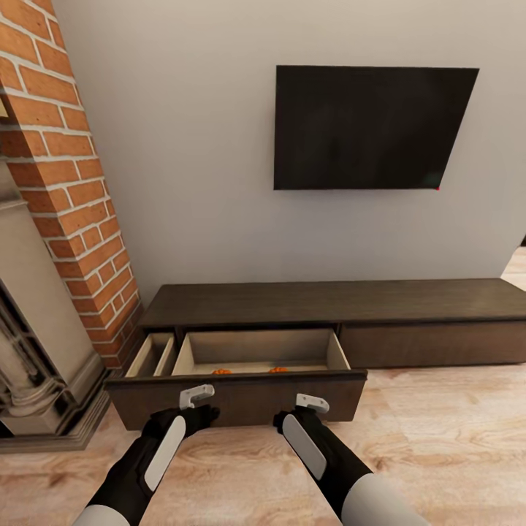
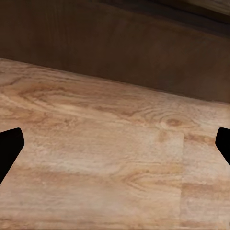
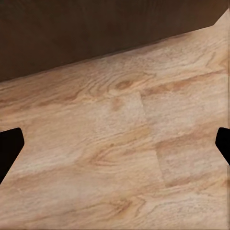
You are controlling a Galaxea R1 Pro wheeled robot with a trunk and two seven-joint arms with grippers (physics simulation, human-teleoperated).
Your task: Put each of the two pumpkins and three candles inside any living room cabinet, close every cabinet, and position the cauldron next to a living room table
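— Nearest to us, what do we have?

— Our two arms reach forward and down in the head view. Our left claw [image 1: 196, 397] and right claw [image 1: 313, 402] sit just in front of the dark front panel of the pulled-out drawer [image 1: 237, 398]. In each wrist view the black fingertips [image 2: 8, 148] [image 3: 9, 146] stand at opposite borders of the picture, so both claws are spread wide with nothing between them.

— And the pumpkins?

— We see two small orange tops [image 1: 221, 372] [image 1: 277, 370] peeking over the drawer's front edge, lying inside on its pale beige floor, near the front wall, apart from each other. Most of each is hidden by that front panel.

— Where does the drawer belong?

— It belongs to the cabinet [image 1: 329, 303], the long low dark brown unit against the wall. The drawer is open at the cabinet's left end, with a narrower open compartment [image 1: 151, 354] beside it.

— What lies around that?

— We have pale wooden floor [image 2: 105, 158] below the claws, a brick fireplace [image 1: 66, 190] to the left of the cabinet, and a black screen [image 1: 369, 128] on the wall above it.
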